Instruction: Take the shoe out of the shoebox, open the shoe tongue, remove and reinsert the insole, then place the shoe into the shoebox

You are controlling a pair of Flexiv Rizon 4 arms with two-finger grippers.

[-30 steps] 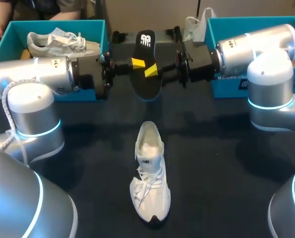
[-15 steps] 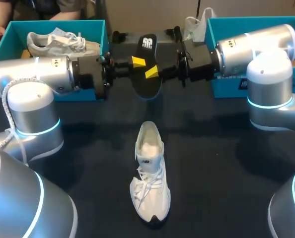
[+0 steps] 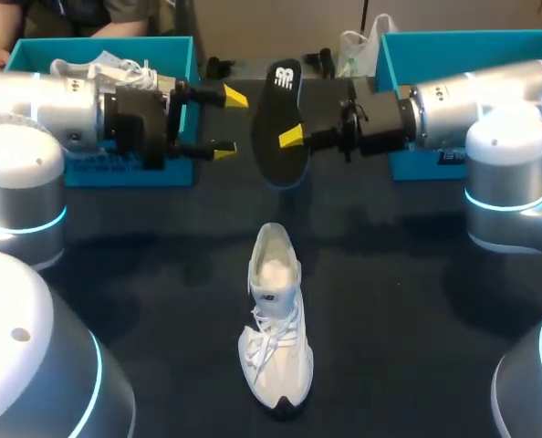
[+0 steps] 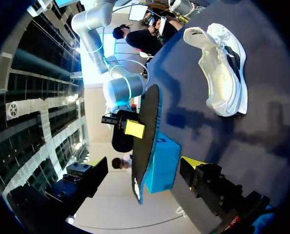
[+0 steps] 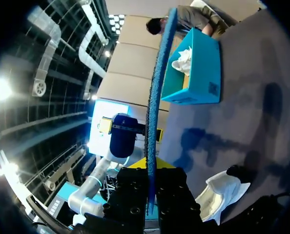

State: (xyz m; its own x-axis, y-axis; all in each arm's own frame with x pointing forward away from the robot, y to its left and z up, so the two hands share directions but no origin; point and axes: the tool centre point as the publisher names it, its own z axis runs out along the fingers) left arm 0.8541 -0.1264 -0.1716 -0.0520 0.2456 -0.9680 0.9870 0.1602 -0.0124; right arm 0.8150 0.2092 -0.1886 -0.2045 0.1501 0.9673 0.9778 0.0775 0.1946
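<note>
Nearest you, the white lace-up sneaker stands upright and unheld on the dark desk, out of its box, toe toward you. Beyond it, the black foam insole with a blue edge hangs on edge above the desk. Only your right tool pinches it, closed on its side. Your left tool stands wide open just beside it, holding nothing. Farthest are the teal cardboard shoeboxes, left and right. Risk: the single pinch may let the insole swing or slip, and pushing it in could shove the free sneaker.

Left end effector hangs with fingers spread wide, just beside the insole; right end effector clamps that insole.
</note>
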